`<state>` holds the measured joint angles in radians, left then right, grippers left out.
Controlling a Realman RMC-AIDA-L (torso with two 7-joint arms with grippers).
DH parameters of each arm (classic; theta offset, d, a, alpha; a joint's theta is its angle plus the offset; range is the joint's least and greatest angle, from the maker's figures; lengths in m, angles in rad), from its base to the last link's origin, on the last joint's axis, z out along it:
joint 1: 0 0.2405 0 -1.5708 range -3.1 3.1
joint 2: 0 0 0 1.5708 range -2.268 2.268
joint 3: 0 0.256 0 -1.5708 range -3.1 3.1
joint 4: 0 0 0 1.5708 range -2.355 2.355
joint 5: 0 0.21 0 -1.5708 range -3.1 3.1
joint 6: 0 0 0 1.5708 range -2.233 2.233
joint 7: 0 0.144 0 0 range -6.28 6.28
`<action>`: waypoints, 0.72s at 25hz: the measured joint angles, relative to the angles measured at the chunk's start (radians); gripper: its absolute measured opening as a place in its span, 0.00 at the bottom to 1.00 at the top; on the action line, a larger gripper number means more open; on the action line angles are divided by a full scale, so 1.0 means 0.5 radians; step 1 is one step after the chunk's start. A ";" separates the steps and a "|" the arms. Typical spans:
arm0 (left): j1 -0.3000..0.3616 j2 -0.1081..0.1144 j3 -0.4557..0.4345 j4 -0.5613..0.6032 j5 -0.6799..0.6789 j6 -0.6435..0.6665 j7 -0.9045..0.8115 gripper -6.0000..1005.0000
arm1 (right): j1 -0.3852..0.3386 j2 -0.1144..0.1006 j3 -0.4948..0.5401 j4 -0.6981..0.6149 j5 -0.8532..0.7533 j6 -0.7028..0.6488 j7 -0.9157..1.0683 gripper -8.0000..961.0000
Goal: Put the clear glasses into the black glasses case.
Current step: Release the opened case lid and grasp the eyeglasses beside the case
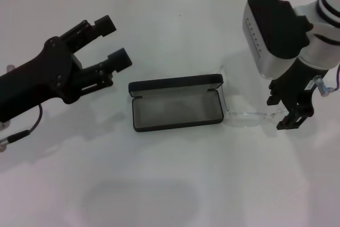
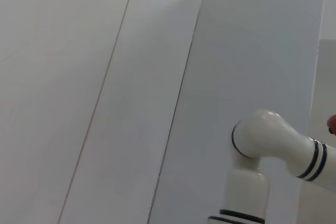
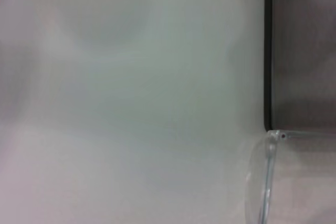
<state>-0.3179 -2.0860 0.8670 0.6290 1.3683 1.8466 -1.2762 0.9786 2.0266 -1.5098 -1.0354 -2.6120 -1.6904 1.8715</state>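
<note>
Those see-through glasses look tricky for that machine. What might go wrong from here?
1. The glasses lie right against the open case's end, one arm running up beside it; lifting them might nudge the case.
2. The right claw is at the far end of the frame, so the glasses may tilt or slip once lifted.
3. They look about as wide as the case is long, so they could snag on its rim.

The left claw hangs open, away from the case.

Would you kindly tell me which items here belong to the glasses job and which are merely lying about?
Part of the job:
- clear glasses, on the table beside the case's right end
- black glasses case, open, nothing inside
- right hand, down at the glasses
- left hand, open, hovering left of the case

Lying about:
- nothing else; only the white table
</note>
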 joint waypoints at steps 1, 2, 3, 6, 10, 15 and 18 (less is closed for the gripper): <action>-0.004 0.000 0.010 0.000 0.009 0.000 0.000 0.89 | -0.001 0.001 -0.011 0.009 0.007 0.018 -0.001 0.50; -0.012 0.002 0.022 0.003 0.032 0.000 0.000 0.89 | -0.005 0.001 -0.022 0.019 0.018 0.036 -0.002 0.50; -0.024 0.003 0.037 0.009 0.064 0.000 0.000 0.89 | -0.009 0.002 -0.030 0.025 0.027 0.047 -0.003 0.49; -0.083 0.011 0.066 0.062 0.270 0.003 -0.026 0.89 | -0.029 0.003 -0.052 0.035 0.046 0.082 -0.010 0.48; -0.162 0.016 0.073 0.226 0.604 0.007 -0.208 0.89 | -0.045 0.003 -0.071 0.066 0.050 0.120 -0.021 0.47; -0.194 0.008 0.073 0.336 0.739 0.006 -0.286 0.89 | -0.046 0.003 -0.125 0.103 0.079 0.182 -0.022 0.46; -0.193 0.005 0.069 0.337 0.737 0.004 -0.264 0.89 | -0.046 0.003 -0.160 0.104 0.102 0.209 -0.022 0.45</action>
<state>-0.4144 -2.0837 0.9014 0.7976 1.7366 1.8486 -1.4080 0.9556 2.0279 -1.5897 -0.9835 -2.5610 -1.5858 1.8606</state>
